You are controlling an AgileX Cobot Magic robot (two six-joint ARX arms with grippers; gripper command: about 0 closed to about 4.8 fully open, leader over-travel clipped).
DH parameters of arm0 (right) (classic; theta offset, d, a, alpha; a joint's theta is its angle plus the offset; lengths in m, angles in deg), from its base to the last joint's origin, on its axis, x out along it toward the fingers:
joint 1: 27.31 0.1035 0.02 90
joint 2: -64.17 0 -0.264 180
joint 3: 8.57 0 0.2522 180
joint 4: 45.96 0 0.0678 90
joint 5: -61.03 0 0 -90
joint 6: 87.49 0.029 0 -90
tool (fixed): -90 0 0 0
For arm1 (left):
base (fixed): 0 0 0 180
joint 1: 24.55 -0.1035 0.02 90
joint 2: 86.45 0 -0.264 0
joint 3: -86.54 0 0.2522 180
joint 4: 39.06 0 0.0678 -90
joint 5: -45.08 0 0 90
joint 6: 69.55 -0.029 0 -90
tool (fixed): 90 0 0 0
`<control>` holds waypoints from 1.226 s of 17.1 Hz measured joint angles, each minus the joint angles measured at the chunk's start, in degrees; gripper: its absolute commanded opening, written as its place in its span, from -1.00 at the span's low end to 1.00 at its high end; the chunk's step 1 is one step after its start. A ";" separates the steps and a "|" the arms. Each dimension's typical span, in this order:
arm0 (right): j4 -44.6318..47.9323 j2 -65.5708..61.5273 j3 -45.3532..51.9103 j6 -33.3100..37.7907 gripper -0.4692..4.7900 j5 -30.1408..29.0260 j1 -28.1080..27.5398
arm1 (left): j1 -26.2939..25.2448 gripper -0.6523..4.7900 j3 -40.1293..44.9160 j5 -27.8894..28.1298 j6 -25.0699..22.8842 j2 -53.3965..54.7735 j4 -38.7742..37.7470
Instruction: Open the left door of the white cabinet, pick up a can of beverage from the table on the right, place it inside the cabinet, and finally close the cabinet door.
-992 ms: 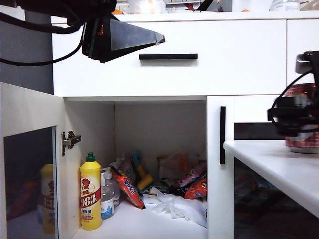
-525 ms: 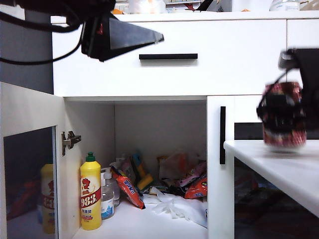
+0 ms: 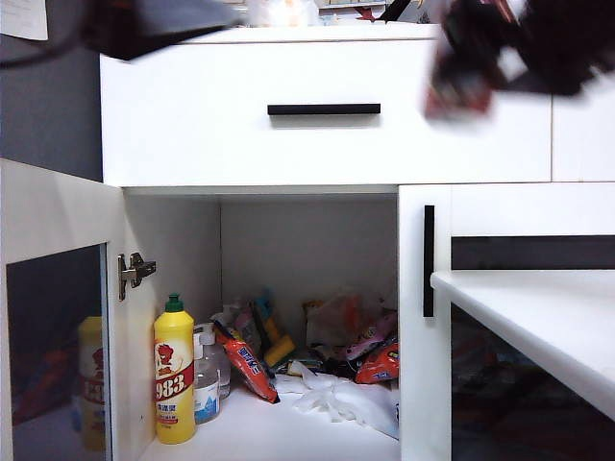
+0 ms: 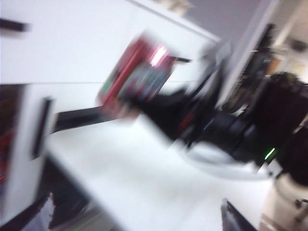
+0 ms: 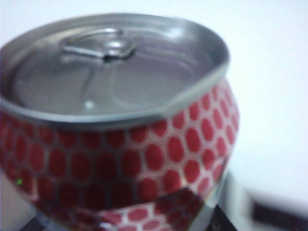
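- While the left door (image 3: pixel 58 317) stands open, the right hand (image 3: pixel 461 82), blurred, holds the can (image 3: pixel 459 94) high before the cabinet (image 3: pixel 327 144), clear of the bench (image 3: pixel 538 317); the left hand (image 3: pixel 144 24) is a blur.
- Left wrist: can (image 4: pixel 137 77) above bench (image 4: pixel 144 183); the left hand's own jaws in view, wide open.
- Right wrist: can (image 5: pixel 115 130) fills the view, gripped.

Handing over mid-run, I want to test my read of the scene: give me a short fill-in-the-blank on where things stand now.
1. The left door of the white cabinet stands ___.
2. The right gripper carries the ___ can of beverage.
3. The can is lifted clear of the ___.
4. The bottle inside has a ___ cap.

Missing words: open; red; table; green
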 measured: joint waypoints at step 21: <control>11.80 -52.17 -29.55 -0.59 -0.17 -6.60 6.38 | -0.37 1.00 0.02 12.02 -4.39 -25.51 -35.36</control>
